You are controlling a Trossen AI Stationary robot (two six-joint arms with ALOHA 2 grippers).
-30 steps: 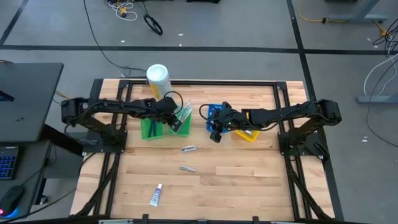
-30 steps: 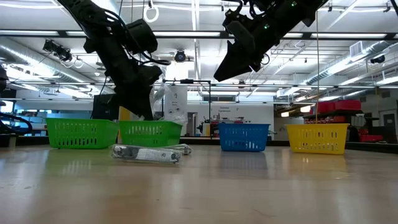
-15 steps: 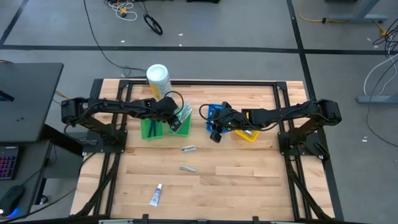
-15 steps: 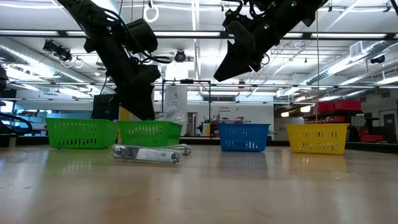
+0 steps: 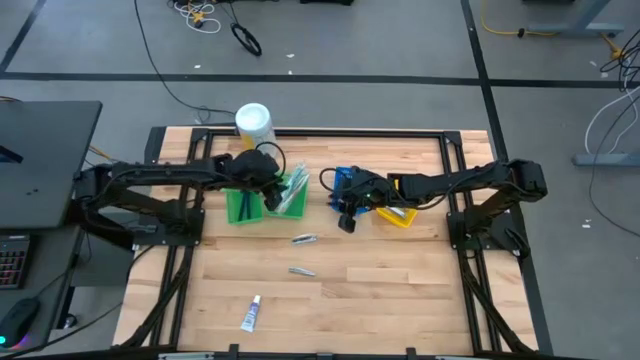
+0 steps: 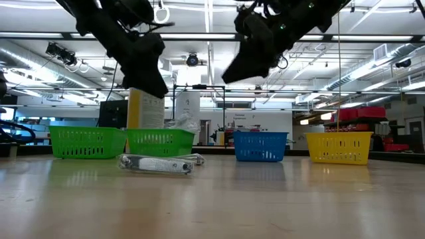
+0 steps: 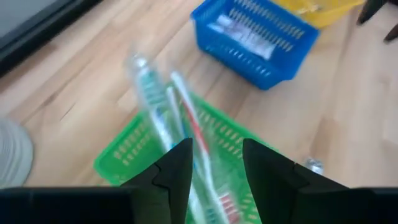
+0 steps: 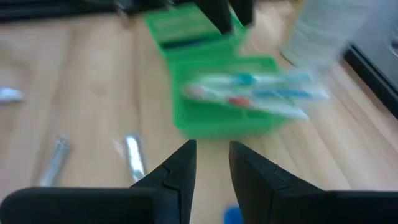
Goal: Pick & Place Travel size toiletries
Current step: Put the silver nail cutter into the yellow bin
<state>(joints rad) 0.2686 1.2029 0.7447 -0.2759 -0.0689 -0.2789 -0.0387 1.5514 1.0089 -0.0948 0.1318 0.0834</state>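
On the wooden table (image 5: 380, 270), two green bins are set side by side, with a blue bin (image 5: 347, 186) and a yellow bin (image 5: 397, 214) further to the right. Toothbrushes (image 5: 297, 187) are seen lying in the right green bin (image 5: 291, 203), their ends sticking out over its rim. The left gripper (image 5: 270, 197) is held above the right green bin, with its fingers apart and nothing between them. The right gripper (image 5: 346, 218) is held by the blue bin, also spread and empty. A big white canister (image 5: 253, 124) stands behind the green bins. A silvery piece (image 5: 305, 239) lies in front of the bins, another silvery piece (image 5: 301, 271) lies nearer the front, and a small white tube (image 5: 251, 314) lies near the front edge. From the low view, the bins' slotted plastic walls are shown, but not what is inside. In the left wrist view, small tubes (image 7: 245, 40) are seen in the blue bin.
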